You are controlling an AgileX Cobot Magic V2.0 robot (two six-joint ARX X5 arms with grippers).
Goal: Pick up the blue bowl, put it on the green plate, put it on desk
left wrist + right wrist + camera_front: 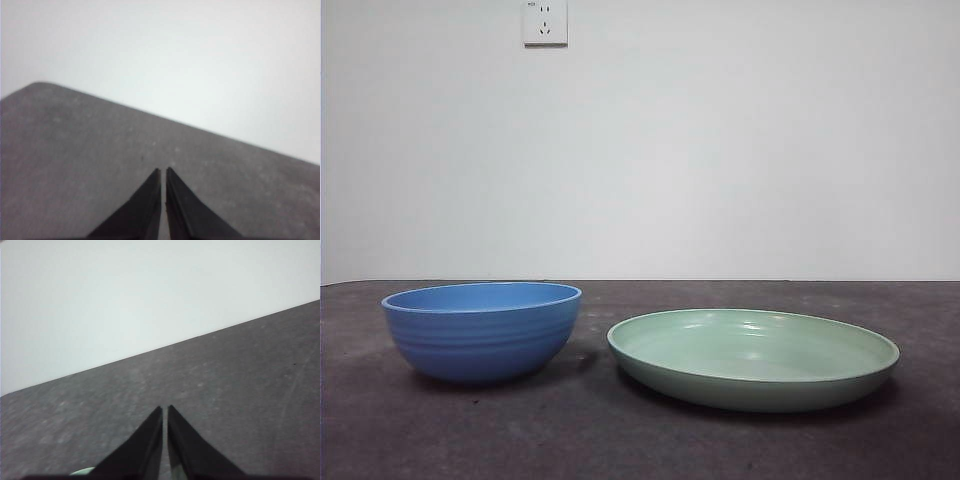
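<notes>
The blue bowl (482, 330) stands upright on the desk (640, 440) at the left of the front view. Beside it on the right, a small gap apart, lies the green plate (753, 358), with nothing on it. Neither arm shows in the front view. My left gripper (163, 171) is shut over bare desk (75, 150), holding nothing. My right gripper (165, 409) is likewise shut over the dark tabletop (240, 390), and a pale green sliver of the plate (82, 471) peeks out beside its jaws.
A white wall (720, 140) with a power socket (545, 22) rises behind the desk's far edge. The left wrist view shows a rounded corner of the desk (40, 86).
</notes>
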